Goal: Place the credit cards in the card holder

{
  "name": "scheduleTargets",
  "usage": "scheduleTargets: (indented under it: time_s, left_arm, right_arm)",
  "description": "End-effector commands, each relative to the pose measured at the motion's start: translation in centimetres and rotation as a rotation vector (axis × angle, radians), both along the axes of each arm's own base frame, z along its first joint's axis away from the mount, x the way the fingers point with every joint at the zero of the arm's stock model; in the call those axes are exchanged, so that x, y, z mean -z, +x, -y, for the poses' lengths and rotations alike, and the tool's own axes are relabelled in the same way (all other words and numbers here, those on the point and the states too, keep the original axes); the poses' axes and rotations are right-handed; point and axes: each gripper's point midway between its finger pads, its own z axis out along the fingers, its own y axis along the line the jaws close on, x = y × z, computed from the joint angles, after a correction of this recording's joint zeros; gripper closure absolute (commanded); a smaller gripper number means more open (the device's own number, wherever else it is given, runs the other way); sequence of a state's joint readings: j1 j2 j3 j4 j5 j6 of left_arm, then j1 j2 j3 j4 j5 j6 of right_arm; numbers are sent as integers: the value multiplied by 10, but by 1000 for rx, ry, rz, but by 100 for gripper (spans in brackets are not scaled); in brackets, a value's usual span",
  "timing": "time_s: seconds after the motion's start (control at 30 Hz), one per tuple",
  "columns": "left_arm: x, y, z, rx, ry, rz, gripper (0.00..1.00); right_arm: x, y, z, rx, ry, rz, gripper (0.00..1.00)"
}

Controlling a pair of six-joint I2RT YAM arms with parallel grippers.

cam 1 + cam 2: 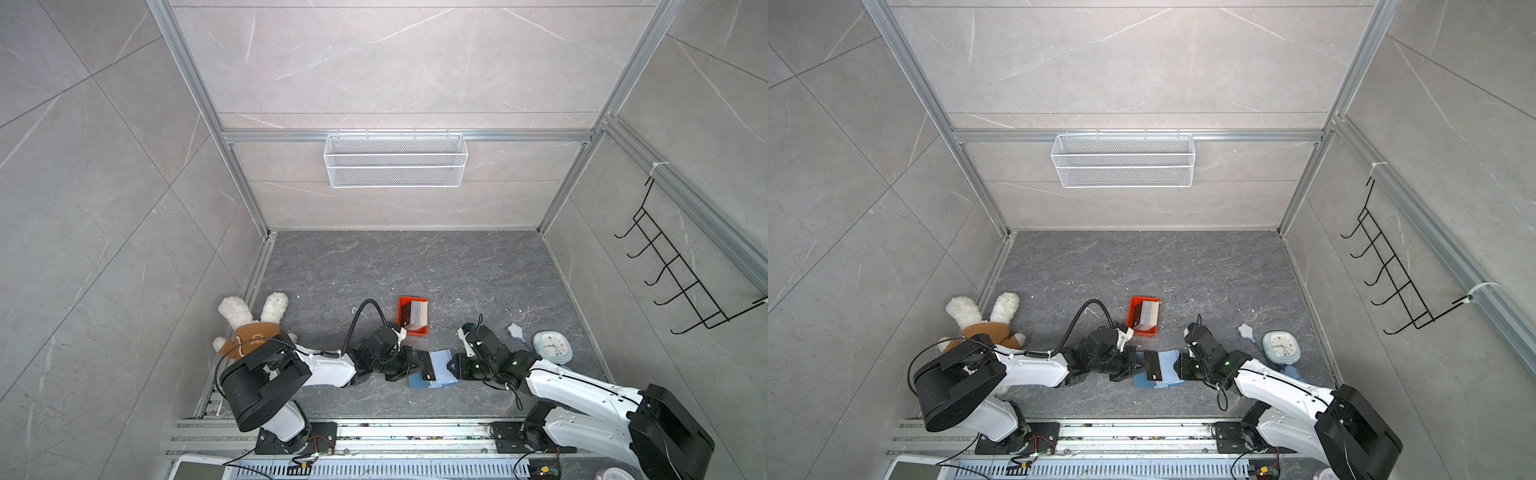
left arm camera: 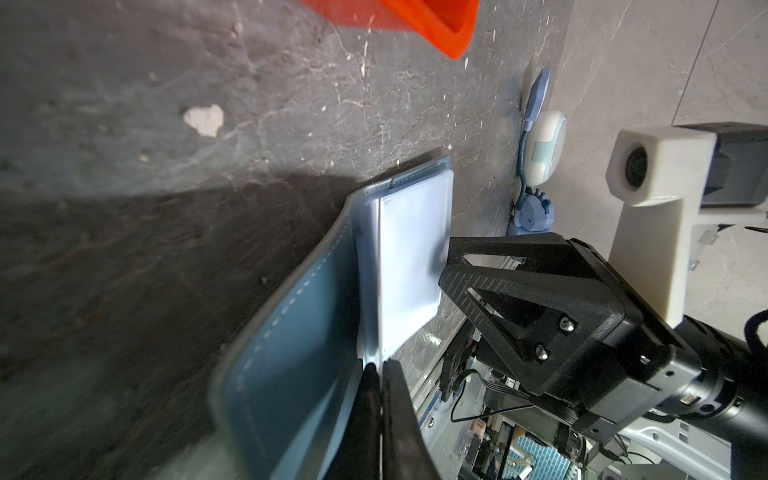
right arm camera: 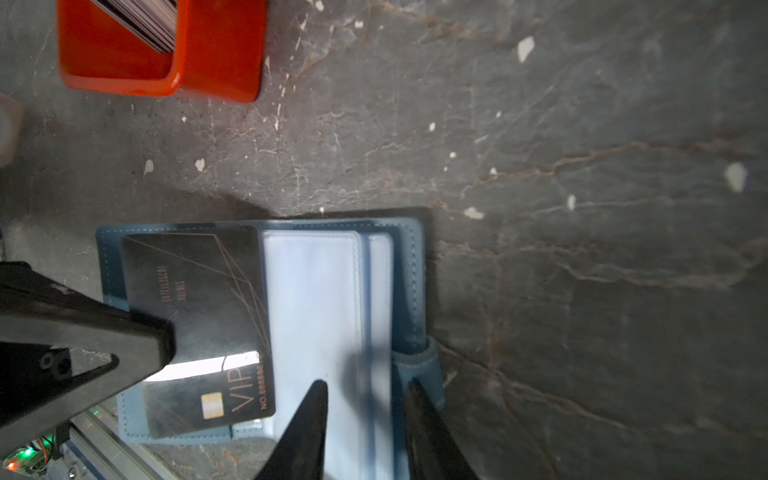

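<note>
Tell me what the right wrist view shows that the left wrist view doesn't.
Only the right wrist view: the black card face up, pinched by the left gripper over the holder, and the stack in the tray. Only the left wrist view: the right gripper seen from outside, and the clock. Both: the open blue holder, the orange tray, the dark floor.

The open card holder (image 1: 440, 360) is boxed in: the left gripper (image 1: 417, 362), clamping a credit card (image 1: 428, 368), covers one half, and the right gripper (image 1: 451, 366), jaws parted, stands over the other. Close behind, the orange tray (image 1: 402, 307) of credit cards (image 1: 417, 318) narrows that approach. An alarm clock (image 1: 552, 346) and plush rabbit (image 1: 249, 316) flank the sides; the far tabletop (image 1: 415, 262) offers open passage.
</note>
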State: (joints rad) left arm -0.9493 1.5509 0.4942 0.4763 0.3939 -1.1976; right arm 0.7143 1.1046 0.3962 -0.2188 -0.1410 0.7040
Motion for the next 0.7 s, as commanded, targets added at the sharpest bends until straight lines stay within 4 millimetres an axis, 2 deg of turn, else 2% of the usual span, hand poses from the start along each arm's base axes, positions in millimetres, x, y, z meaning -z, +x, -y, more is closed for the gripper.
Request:
scheduleTargets:
  time_s: [0.0, 0.43, 0.67]
  left_arm:
    - [1, -2, 0, 4, -4, -3, 100]
    - [9, -7, 7, 42, 0, -46, 100]
    - [7, -4, 13, 48, -14, -42, 100]
  right_arm:
    - [12, -6, 8, 13, -46, -22, 65]
    - [14, -7, 7, 9, -64, -23, 66]
    - [16, -7, 7, 5, -72, -24, 66]
